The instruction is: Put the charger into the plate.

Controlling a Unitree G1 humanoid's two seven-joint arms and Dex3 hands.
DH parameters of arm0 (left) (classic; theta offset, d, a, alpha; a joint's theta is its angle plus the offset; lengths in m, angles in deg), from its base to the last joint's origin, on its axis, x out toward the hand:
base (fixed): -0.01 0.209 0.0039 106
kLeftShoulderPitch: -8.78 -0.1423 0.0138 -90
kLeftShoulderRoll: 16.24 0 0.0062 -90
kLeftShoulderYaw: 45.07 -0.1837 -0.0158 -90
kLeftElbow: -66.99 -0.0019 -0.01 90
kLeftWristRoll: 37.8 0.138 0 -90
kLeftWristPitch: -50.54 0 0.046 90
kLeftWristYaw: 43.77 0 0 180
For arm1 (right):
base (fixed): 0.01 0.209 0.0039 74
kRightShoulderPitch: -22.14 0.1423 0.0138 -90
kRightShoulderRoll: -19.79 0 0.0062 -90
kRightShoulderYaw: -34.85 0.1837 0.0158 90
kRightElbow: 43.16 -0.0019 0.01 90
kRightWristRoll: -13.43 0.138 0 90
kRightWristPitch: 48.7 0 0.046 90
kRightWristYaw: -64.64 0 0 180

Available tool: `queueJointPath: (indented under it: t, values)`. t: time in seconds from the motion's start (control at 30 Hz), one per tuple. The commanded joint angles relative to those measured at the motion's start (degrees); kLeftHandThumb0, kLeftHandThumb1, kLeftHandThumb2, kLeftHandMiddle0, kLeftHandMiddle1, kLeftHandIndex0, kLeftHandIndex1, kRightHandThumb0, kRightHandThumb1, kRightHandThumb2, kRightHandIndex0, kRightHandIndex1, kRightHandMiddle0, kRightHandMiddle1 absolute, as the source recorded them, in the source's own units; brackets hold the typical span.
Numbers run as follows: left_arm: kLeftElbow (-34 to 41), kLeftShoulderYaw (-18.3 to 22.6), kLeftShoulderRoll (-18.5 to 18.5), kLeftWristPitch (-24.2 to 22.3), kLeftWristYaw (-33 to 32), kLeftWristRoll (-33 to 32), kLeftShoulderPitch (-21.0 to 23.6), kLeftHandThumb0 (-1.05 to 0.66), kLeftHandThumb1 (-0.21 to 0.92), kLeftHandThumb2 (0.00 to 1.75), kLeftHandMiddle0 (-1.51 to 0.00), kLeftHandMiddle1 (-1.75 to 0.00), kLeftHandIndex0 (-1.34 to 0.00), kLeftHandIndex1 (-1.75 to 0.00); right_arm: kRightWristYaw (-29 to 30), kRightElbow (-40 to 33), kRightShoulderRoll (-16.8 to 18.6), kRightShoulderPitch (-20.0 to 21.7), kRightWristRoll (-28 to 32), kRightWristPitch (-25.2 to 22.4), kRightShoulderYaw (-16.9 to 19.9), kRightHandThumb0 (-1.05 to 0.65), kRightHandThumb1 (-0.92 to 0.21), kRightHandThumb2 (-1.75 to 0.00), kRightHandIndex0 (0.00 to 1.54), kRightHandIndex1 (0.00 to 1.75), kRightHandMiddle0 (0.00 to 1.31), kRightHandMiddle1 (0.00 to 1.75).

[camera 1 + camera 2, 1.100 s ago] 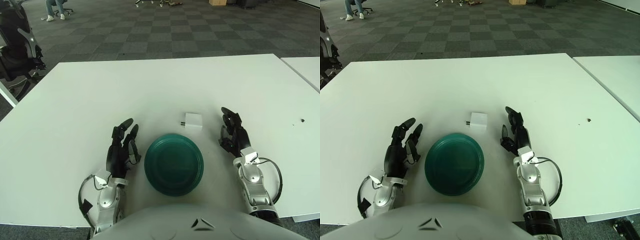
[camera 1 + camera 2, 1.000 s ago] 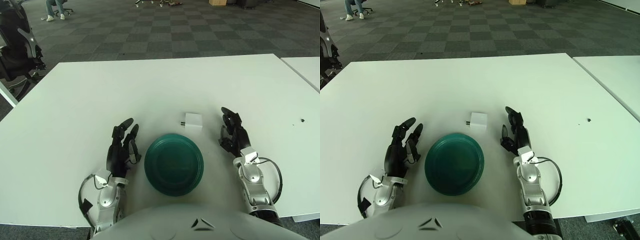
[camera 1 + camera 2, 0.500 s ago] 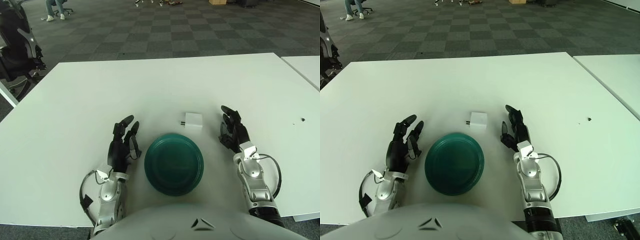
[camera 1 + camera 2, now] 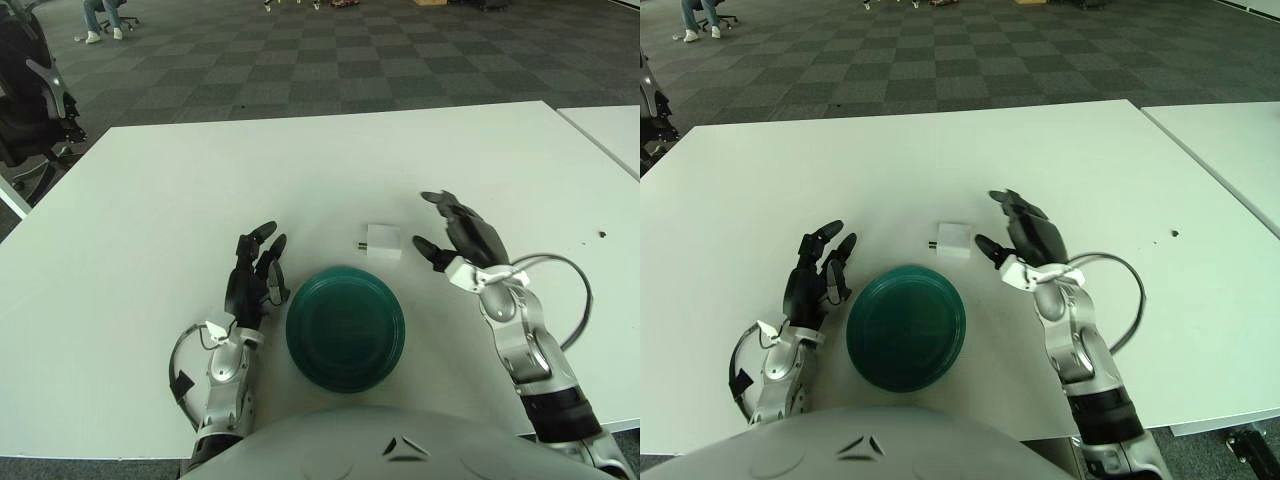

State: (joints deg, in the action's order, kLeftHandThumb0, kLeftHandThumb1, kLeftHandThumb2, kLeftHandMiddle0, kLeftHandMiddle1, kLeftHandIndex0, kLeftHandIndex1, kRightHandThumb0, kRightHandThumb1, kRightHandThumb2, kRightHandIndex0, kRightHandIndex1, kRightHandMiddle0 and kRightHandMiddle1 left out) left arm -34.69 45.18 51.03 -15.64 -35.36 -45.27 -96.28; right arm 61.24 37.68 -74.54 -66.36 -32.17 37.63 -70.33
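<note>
Small white cube charger [image 4: 383, 241] flat on white table [image 4: 150, 200], just beyond round dark-green plate [image 4: 345, 327] (prongs point robot's left). Right hand [image 4: 462, 240] raised just right of charger, fingers spread, holding nothing. Left hand [image 4: 252, 280] beside plate's left rim, fingers loosely extended, empty.

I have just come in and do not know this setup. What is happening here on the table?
A humanoid robot is about to move a small white charger into a green plate. The charger lies on the white table, just beyond the plate, and nothing holds it yet. The right hand is raised beside the charger on its right, with its fingers spread open. The left hand is near the table, left of the plate, open and holding nothing.
</note>
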Motion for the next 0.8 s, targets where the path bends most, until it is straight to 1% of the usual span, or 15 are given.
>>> queueJointPath:
  t: [0.0, 0.07, 0.23, 0.5, 0.77]
  values:
    - [-7.5, -0.1, -2.0, -0.5, -1.5, 0.2, -2.4, -0.89, 0.92, 0.91, -0.45, -0.25, -0.12, -1.09, -1.3, 5.2, -1.5, 3.8, -3.6, 0.3, -3.2, -0.94, -0.92, -0.85, 0.19, 0.00, 0.00, 0.49]
    - [-7.6, -0.3, -2.1, -0.3, -1.8, 0.6, -2.3, -0.89, 0.92, 0.90, -0.44, -0.25, -0.11, -1.09, -1.8, 6.0, -1.6, 5.0, -4.6, 0.3, -4.2, -0.94, -0.92, -0.84, 0.17, 0.00, 0.00, 0.45]
    - [-7.6, -0.5, -2.3, 0.1, -2.4, 0.9, -2.1, -0.88, 0.92, 0.89, -0.43, -0.25, -0.12, -1.10, -2.6, 6.0, -2.3, 5.9, -6.0, 0.4, -5.5, -0.91, -0.92, -0.80, 0.16, 0.00, 0.00, 0.39]
    - [-7.6, -0.5, -2.3, 0.1, -3.0, 0.7, -1.8, -0.88, 0.92, 0.89, -0.45, -0.27, -0.13, -1.11, -4.5, 4.2, -1.0, 6.2, -9.4, -1.2, -8.9, -0.85, -0.92, -0.76, 0.19, 0.02, 0.00, 0.40]
    - [-8.3, -0.5, -2.0, 0.8, -2.7, 0.8, -1.5, -0.88, 0.92, 0.90, -0.45, -0.28, -0.15, -1.11, -5.1, 5.3, -1.3, 6.4, -12.3, -1.3, -11.6, -0.82, -0.92, -0.77, 0.22, 0.02, 0.00, 0.40]
